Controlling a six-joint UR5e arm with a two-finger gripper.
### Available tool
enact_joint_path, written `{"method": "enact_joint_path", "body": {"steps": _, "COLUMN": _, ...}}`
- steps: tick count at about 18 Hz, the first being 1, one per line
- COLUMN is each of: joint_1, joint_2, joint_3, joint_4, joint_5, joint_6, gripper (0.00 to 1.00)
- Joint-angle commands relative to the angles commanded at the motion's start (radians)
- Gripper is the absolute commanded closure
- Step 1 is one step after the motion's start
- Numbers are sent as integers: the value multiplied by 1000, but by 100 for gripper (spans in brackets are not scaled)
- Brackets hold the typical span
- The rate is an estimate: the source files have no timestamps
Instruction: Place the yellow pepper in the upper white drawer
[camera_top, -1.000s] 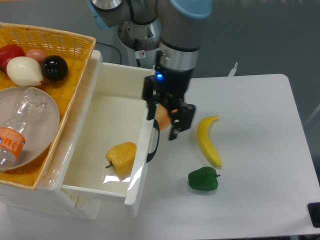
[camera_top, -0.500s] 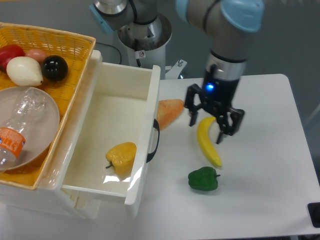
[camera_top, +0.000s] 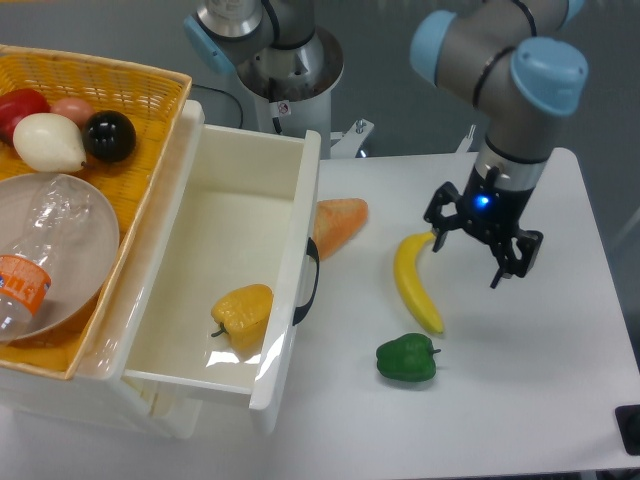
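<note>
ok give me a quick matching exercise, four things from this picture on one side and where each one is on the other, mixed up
Things:
1. yellow pepper
2. banana
3. black ball
4. green pepper

Places:
A. in the wicker basket
B. on the table, nearest the front edge
C. inside the white drawer
D. on the table, just left of the gripper

Pairs: 1-C, 2-D, 3-A, 4-B

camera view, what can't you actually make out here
- Orange item beside the upper white drawer: its left part is hidden by the drawer front.
- Black thing at the right edge: cut off by the frame.
- Plastic bottle in the yellow basket: cut off by the left edge.
</note>
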Motion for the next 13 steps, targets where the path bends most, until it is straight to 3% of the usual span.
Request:
{"method": "enact_joint_path", "body": {"steps": 2, "joint_1": 28, "joint_2": -28, "joint_3": 0, "joint_4": 32, "joint_5": 19, "joint_6": 88, "gripper": 0}}
{"method": "enact_joint_path", "body": {"steps": 7, "joint_1": 49, "joint_2": -116, "joint_3": 9, "joint_4": 64, "joint_5": 43, "joint_6": 94, "gripper": 0}}
{"method": "enact_joint_path", "body": {"steps": 10, "joint_1": 72, "joint_2": -129, "joint_3": 12, "joint_4": 109, "joint_5": 94, "joint_6": 135, "gripper": 0}}
{"method": "enact_joint_path", "body": {"steps": 13, "joint_1": 65, "joint_2": -134, "joint_3": 26, "joint_4": 107, "joint_5": 111, "joint_6": 198, "gripper": 0}}
